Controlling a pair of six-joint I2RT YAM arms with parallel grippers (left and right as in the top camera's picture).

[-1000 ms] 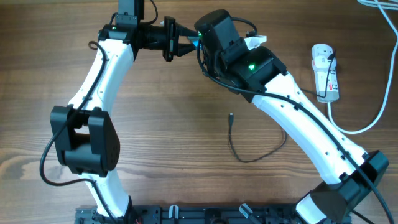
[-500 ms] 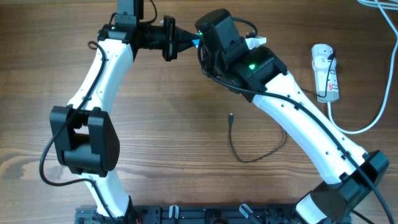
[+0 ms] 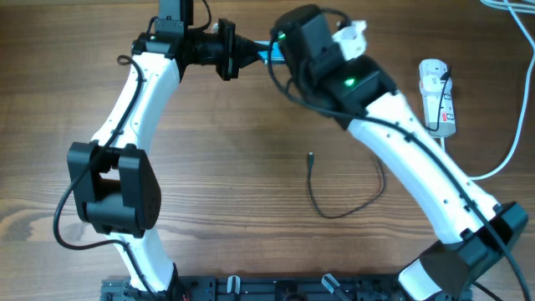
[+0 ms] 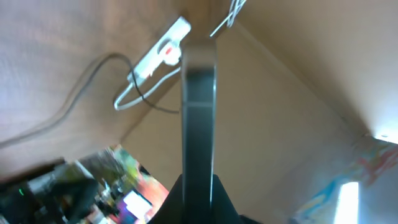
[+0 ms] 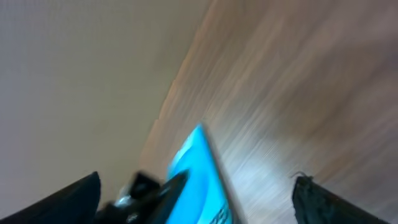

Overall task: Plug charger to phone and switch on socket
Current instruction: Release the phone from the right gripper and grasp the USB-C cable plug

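The phone (image 3: 270,53) shows as a cyan sliver at the table's far edge, lifted between the two arms. My left gripper (image 3: 247,57) is shut on it. In the left wrist view the phone (image 4: 199,118) stands edge-on out of the shut jaws of my left gripper (image 4: 199,208). My right gripper (image 5: 193,199) is open wide, its fingers apart on either side of the cyan phone (image 5: 202,171) without touching it. The charger's connector tip (image 3: 311,156) lies on the table centre, its black cable (image 3: 343,212) looping back under the right arm. The socket (image 3: 438,99) lies at the right.
A thick white cord (image 3: 501,159) trails from the socket toward the right edge. The socket (image 4: 158,53) also shows in the left wrist view with its cord. The right arm (image 3: 401,159) stretches diagonally over the table's right half, above part of the black cable.
My right gripper has opened, let go of the phone and drawn back up and to the right. My left gripper has closed on the phone and keeps it.
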